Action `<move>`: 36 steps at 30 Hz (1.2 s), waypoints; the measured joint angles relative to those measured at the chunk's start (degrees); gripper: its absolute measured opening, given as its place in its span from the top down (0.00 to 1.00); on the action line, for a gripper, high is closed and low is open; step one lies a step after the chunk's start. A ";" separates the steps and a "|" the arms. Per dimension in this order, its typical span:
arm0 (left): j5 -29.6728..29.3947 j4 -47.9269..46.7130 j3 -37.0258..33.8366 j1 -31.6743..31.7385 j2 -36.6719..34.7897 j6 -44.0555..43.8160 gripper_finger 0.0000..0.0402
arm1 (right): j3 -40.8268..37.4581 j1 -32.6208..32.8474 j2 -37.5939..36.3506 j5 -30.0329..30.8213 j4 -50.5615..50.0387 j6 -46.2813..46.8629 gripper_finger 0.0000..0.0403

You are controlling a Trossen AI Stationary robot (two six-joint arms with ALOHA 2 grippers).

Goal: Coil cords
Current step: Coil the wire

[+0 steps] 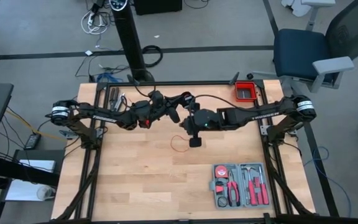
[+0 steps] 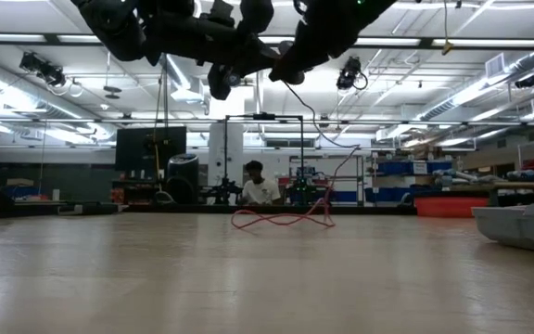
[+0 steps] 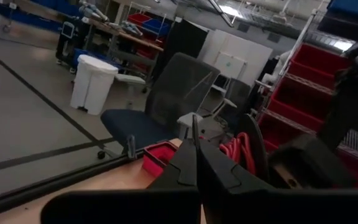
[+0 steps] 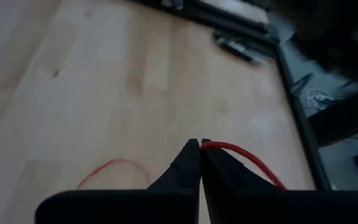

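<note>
Closest in, right gripper (image 4: 196, 144) fingers pressed together; red cord (image 4: 244, 157) emerges at their tips, apparently pinched, its slack looped on the table (image 1: 148, 168) below. Farther off, left gripper (image 3: 194, 124) clenched, raised near the right gripper, holding nothing visible.

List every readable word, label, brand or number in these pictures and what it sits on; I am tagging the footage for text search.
No text can be read for certain.
Pale lettering along the left arm and the right arm: too small to read.
Grey tool case and red bin: no legible label.
Background shelves and bins: no legible signs.
</note>
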 joint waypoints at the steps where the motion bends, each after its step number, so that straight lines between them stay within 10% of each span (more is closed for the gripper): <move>1: 0.00 0.02 0.00 0.00 0.00 0.00 0.99 | 0.00 0.53 0.00 0.09 -0.91 0.19 0.98; 25: 3.49 0.53 0.00 0.32 0.00 -1.86 0.99 | 0.00 15.10 -7.11 7.33 -15.52 -1.37 0.75; 36: 4.33 0.84 0.00 0.33 0.00 -2.93 0.99 | 0.00 17.54 -9.84 32.11 -28.00 -25.51 0.76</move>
